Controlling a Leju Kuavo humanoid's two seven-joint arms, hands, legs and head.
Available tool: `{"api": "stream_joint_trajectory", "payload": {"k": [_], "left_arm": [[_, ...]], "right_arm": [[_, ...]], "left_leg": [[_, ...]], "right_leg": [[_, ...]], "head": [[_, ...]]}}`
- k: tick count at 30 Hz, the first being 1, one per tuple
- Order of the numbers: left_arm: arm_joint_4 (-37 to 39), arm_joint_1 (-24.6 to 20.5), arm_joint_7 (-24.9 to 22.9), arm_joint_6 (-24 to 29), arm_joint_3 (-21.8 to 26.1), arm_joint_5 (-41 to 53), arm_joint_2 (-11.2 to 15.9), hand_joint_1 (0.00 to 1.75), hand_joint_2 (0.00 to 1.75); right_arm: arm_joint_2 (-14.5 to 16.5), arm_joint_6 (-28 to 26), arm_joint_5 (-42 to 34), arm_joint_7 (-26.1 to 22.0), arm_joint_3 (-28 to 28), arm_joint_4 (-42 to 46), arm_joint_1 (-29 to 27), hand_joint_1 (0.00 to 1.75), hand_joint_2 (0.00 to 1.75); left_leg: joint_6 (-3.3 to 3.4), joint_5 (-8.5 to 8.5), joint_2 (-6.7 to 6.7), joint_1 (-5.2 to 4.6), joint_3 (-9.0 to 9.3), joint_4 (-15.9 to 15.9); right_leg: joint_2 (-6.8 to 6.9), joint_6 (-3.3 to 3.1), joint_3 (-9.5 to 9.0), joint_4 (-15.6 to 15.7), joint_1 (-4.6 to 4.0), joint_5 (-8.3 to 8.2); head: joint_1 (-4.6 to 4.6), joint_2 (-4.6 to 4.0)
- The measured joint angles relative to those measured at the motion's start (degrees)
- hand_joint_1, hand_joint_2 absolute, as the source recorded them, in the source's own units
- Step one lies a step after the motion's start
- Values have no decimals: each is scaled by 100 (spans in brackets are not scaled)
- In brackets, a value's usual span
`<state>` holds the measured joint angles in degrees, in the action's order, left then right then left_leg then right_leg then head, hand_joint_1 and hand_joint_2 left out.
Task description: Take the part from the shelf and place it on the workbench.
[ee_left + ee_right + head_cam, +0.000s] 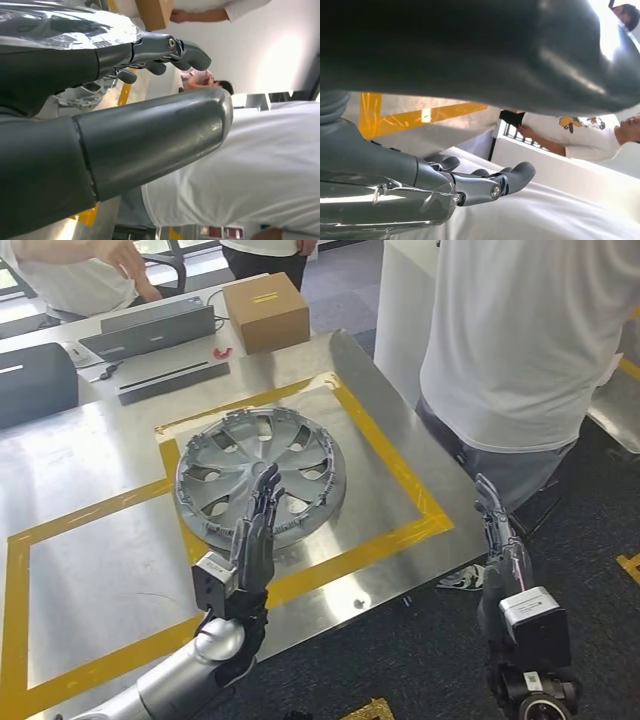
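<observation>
The part, a grey wheel cover (260, 475), lies flat on the steel workbench (106, 560) inside the yellow tape frame. My left hand (255, 530) stands upright over the cover's near rim with its fingers straight and apart, holding nothing; the left wrist view shows its thumb (151, 140) and fingers (166, 52) with a strip of the cover (81, 97) behind. My right hand (500, 530) hovers off the bench's right edge above the dark floor, fingers extended and empty, as its fingers (486, 182) show in the right wrist view.
A person in a white shirt (528, 340) stands close at the bench's right corner, just beyond my right hand. At the back sit a cardboard box (266, 310), a grey laptop (151, 332) and a dark case (34, 380). Another person's arm (90, 260) reaches in at far left.
</observation>
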<state>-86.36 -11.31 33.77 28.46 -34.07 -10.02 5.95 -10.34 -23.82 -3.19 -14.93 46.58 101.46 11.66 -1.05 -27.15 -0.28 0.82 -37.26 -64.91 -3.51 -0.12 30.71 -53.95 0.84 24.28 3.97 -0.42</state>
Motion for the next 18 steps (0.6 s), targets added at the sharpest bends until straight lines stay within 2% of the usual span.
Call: {"api": "stream_joint_trajectory", "payload": {"k": [2, 3, 4, 5, 6, 8, 10, 11, 12, 13, 14, 15, 16, 17, 18], "left_arm": [[-8, -6, 1, 0, 0, 2, 0, 0, 0], [-14, -7, 1, -2, 0, 2, 0, 0, 0], [-19, -10, 1, -6, 0, 3, -2, 0, 0], [-22, -17, 1, -13, 0, 3, -7, 0, 0], [-24, -30, 0, -23, 0, 3, -14, 0, 0], [-25, -56, 0, -54, 0, 8, -34, 0, 0], [-25, -59, -10, -75, 0, 19, -41, 0, 0], [-25, -56, -24, -73, 0, 26, -40, 0, 0], [-25, -52, -43, -66, 0, 33, -38, 0, 0], [-26, -51, -68, -49, 0, 43, -37, 0, 0], [-29, -50, -94, -29, 0, 51, -37, 0, 0], [-35, -49, -114, -9, 0, 56, -37, 0, 0], [-44, -47, -127, 10, 0, 60, -37, 0, 0], [-57, -44, -131, 22, 0, 60, -35, 0, 0], [-70, -38, -131, 30, 0, 58, -32, 0, 0]], "right_arm": [[0, 0, 0, 0, 9, 4, 4, 0, 0], [0, 0, 0, 1, 14, 10, 6, 0, 0], [-1, 0, 0, 5, 19, 18, 6, 0, 0], [-7, 0, 0, 15, 25, 25, 5, 0, 0], [-19, -1, 0, 28, 31, 33, 3, 0, 0], [-49, -4, 0, 54, 38, 44, 16, 0, 0], [-67, -8, -2, 74, 49, 55, 31, 0, 0], [-78, -9, -9, 86, 60, 58, 33, 0, 0], [-91, -12, -20, 97, 74, 63, 30, 0, 0], [-108, -16, -37, 107, 90, 72, 30, 0, 0], [-126, -22, -54, 114, 104, 82, 32, 0, 0], [-138, -30, -67, 125, 114, 98, 35, 0, 0], [-150, -41, -76, 137, 122, 119, 40, 0, 0], [-157, -53, -78, 150, 130, 138, 51, 0, 0], [-163, -67, -76, 166, 138, 159, 62, 0, 0]], "left_leg": [[21, 277, -203, 19, 351, 742], [35, 317, -268, 19, 436, 931], [55, 307, -288, 12, 463, 998], [85, 311, -237, 7, 463, 1006], [122, 321, -182, 5, 472, 1022], [200, 339, -67, 8, 493, 1064], [250, 334, 59, -3, 500, 1076], [263, 329, 125, -12, 500, 1074], [269, 324, 188, -18, 502, 1073], [270, 318, 249, -22, 505, 1072], [266, 311, 306, -25, 513, 1070], [255, 301, 362, -26, 526, 1068], [239, 289, 413, -35, 538, 1063], [219, 275, 460, -54, 543, 1050], [194, 269, 507, -73, 542, 1041]], "right_leg": [[-135, 52, 24, -23, -6, 2], [-190, 86, 46, -32, -2, 0], [-244, 125, 70, -36, 1, -4], [-296, 165, 97, -30, 16, -11], [-284, 199, 124, -43, 29, -1], [-57, 252, 271, -318, 26, 172], [218, 281, 602, -1060, 20, 548], [266, 294, 784, -1463, 25, 712], [288, 304, 902, -1732, 28, 790], [305, 307, 917, -1790, 29, 758], [332, 301, 810, -1600, 29, 620], [388, 287, 613, -1231, 27, 421], [504, 269, 396, -804, 12, 249], [611, 243, 200, -427, -12, 136], [692, 214, 85, -201, -35, 87]], "head": [[3, 0], [-1, 0], [-8, 0], [-14, 0], [-19, 0], [-60, 0], [-110, 0], [-120, 0], [-122, 0], [-124, 0], [-125, 0], [-126, 0], [-130, 0], [-137, 0], [-139, 0]]}}
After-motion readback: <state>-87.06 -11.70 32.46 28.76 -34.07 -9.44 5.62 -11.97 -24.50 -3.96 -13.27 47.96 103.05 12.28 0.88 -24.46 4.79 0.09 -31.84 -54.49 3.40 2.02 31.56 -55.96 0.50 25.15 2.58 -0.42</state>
